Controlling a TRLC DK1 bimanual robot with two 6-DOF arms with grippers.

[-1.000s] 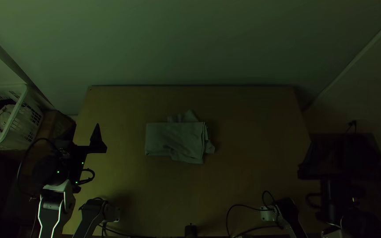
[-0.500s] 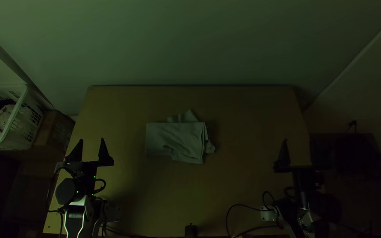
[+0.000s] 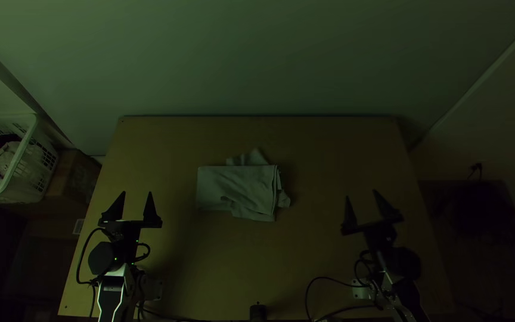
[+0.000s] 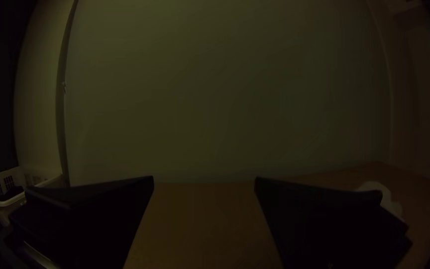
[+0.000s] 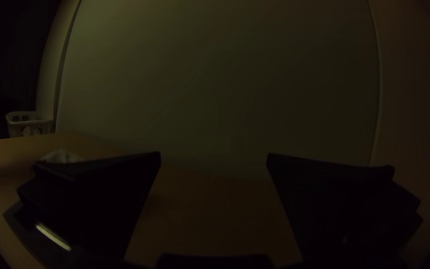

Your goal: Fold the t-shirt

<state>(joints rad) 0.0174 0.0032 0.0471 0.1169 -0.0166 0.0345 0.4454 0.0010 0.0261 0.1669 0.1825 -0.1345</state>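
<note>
Left gripper (image 3: pixel 136 192) and right gripper (image 3: pixel 361 194) each stand with fingers spread wide, gripping nothing, well apart from the cloth. T-shirt (image 3: pixel 242 188) lies near the middle of the table (image 3: pixel 335 149), folded to a rough rectangle (creased on top, loose cloth jutting past two edges).

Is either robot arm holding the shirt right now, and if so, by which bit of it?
Nothing is held: the left gripper and right gripper are open, apart from the shirt.
</note>
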